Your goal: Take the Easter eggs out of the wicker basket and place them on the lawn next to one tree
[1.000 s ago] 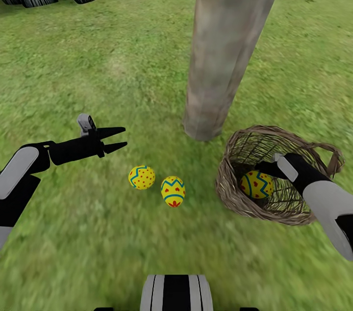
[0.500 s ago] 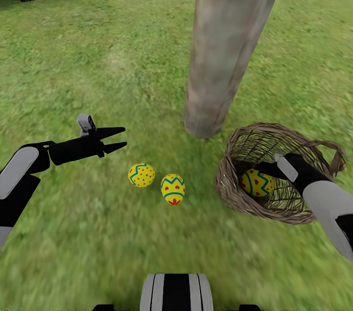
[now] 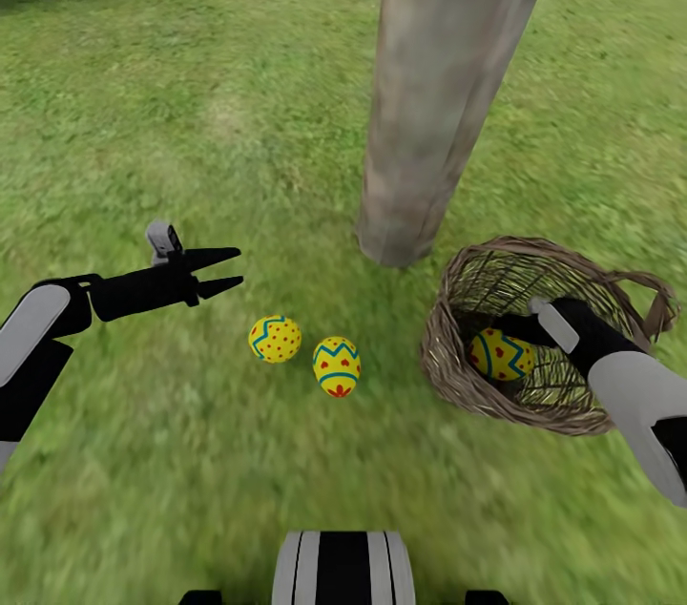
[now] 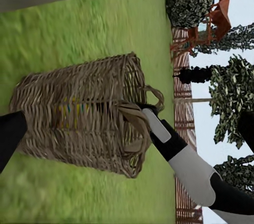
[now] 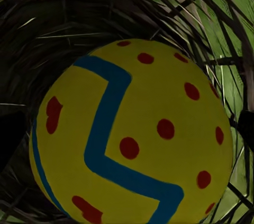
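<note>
- Your right gripper [image 3: 515, 330] reaches down inside the wicker basket [image 3: 477, 390]. Its fingertips are hidden behind the rim and the egg, so you cannot tell from the pictures whether the jaws are apart or closed on anything.
- In the right wrist view, the third egg [image 5: 132, 134] looms very close, yellow with a blue zigzag band and red dots, with dark woven wicker all around it. The same egg sits low in the basket in the head view, touching or just beside the gripper's tip.
- The basket stands upright on the lawn [image 3: 191, 156], its mouth facing up, just beside the trunk's foot.
- Your left gripper [image 3: 224, 269] hovers above the grass with its two fingers parted and nothing between them. It points toward the tree, near the two eggs already out.
- The dotted egg [image 3: 275, 340] and the zigzag egg [image 3: 337, 366] rest on the grass just beside each other, between your left gripper and the basket.
- Both lie near the base of the tree [image 3: 420, 137], a thick grey-brown trunk rising out of the head view.
- Judged from this, two of three eggs are placed by the tree. What is left: lift the last egg out of the basket and set it on the grass beside the other two.
</note>
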`<state>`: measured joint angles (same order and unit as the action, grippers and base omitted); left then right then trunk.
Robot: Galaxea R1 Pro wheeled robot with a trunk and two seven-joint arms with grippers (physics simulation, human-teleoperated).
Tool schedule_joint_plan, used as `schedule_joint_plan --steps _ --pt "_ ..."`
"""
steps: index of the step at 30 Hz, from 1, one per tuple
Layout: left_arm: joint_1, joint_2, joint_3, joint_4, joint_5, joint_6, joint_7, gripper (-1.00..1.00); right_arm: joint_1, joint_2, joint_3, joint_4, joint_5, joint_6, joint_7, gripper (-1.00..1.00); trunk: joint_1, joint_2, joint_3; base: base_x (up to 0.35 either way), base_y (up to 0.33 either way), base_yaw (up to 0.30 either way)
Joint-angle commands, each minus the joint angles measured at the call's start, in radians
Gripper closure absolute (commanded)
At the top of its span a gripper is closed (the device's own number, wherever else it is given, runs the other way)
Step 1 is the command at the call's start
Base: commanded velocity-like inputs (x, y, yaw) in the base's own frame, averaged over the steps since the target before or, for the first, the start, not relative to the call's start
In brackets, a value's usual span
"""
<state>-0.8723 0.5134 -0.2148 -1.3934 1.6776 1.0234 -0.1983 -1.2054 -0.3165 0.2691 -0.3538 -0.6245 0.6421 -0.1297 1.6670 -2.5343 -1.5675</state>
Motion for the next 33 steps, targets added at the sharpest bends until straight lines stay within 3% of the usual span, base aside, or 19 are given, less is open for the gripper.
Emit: schedule_joint_plan --steps 1,17,27,33 --pt "-0.001 0.002 -0.001 0.001 -0.007 0.0 -0.01 -1.0 0.0 -0.001 0.007 -0.002 -0.01 0.006 -0.007 -1.0 0.0 -0.001 -0.005 0.0 0.0 0.0" --pt "0.0 0.004 -0.001 0.001 -0.007 0.001 -0.01 -1.0 0.0 -0.003 0.007 -0.001 -0.009 0.014 -0.005 -1.0 0.003 -0.002 -0.032 0.0 0.0 0.0" --pt "0.0 0.004 -0.001 0.001 -0.007 0.001 -0.01 -1.0 0.0 -0.003 0.007 -0.001 -0.009 0.015 -0.005 -1.0 0.003 -0.002 -0.032 0.0 0.0 0.0" --pt "-0.001 0.004 -0.001 -0.001 -0.007 0.001 -0.01 -1.0 0.0 -0.003 0.007 0.004 -0.008 0.022 -0.005 -1.0 0.005 -0.003 -0.043 0.0 0.0 0.0"
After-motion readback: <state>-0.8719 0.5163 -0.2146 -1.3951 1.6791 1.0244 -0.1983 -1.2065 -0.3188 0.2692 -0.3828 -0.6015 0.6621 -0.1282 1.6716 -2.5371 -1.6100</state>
